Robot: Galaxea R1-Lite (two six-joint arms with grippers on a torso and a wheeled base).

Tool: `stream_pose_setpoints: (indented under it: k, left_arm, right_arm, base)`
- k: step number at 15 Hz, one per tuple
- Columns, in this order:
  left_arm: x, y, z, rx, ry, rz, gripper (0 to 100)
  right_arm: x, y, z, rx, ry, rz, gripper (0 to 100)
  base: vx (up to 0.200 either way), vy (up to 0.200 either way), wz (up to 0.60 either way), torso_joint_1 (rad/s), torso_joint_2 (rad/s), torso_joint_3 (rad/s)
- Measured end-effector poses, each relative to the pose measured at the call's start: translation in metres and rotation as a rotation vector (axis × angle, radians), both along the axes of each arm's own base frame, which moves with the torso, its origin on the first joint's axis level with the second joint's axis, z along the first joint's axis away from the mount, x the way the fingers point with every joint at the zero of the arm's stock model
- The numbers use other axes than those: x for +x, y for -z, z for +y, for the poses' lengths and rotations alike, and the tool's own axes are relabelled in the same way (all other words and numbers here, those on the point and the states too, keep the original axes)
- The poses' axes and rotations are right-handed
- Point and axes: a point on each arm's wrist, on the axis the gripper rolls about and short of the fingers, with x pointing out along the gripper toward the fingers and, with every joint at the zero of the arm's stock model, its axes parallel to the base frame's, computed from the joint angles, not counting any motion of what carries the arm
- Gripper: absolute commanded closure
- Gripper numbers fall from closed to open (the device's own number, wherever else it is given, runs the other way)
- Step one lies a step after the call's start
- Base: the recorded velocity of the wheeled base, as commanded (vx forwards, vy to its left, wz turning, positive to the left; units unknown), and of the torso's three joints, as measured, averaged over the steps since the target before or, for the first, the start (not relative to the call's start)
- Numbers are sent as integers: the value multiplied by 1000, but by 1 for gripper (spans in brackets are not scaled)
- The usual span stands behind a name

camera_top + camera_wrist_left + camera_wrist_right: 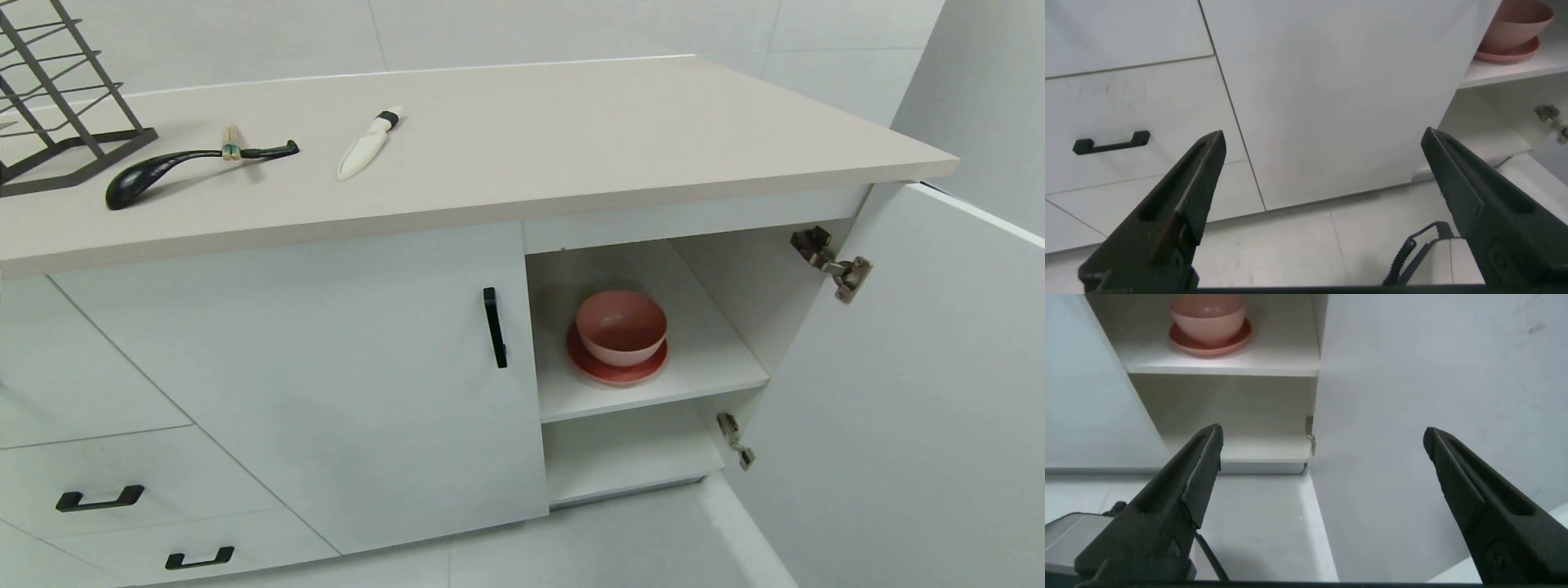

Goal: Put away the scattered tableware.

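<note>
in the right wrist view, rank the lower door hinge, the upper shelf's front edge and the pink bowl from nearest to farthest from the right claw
1. lower door hinge, low down, beside the open door
2. upper shelf's front edge, higher up
3. pink bowl, set back on that shelf, on the plate

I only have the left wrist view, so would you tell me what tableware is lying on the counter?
Observer: A black ladle lies on the counter, beside the wire rack.
Operator: Thanks. Is there anything else up there?
Observer: A white knife lies to the ladle's right, apart from it.
Operator: Is the other arm free?
Observer: Yes, the right gripper is open and empty, facing the open cupboard.
</note>
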Motion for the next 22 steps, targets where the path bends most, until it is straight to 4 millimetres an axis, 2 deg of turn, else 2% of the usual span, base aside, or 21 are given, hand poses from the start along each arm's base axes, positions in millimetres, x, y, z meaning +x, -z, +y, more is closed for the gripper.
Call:
stream_pose_setpoints:
  k: [4, 10, 11, 22]
  left_arm:
    - [0, 0, 0, 0, 0, 0, 0]
    - [0, 0, 0, 0, 0, -1, 0]
    - [0, 0, 0, 1, 0, -1, 0]
    - [0, 0, 0, 5, -1, -1, 0]
  right_arm:
    - [0, 0, -1, 75, 60, 2, 0]
    - [0, 0, -1, 72, 47, 3, 0]
    - [0, 0, -1, 71, 46, 3, 0]
    - [0, 1, -1, 72, 45, 4, 0]
  base:
    - [-150, 0, 0, 1, 4, 2]
    - [-200, 0, 0, 3, 4, 0]
    - [-200, -200, 0, 7, 2, -2]
    - [0, -200, 0, 1, 2, 3]
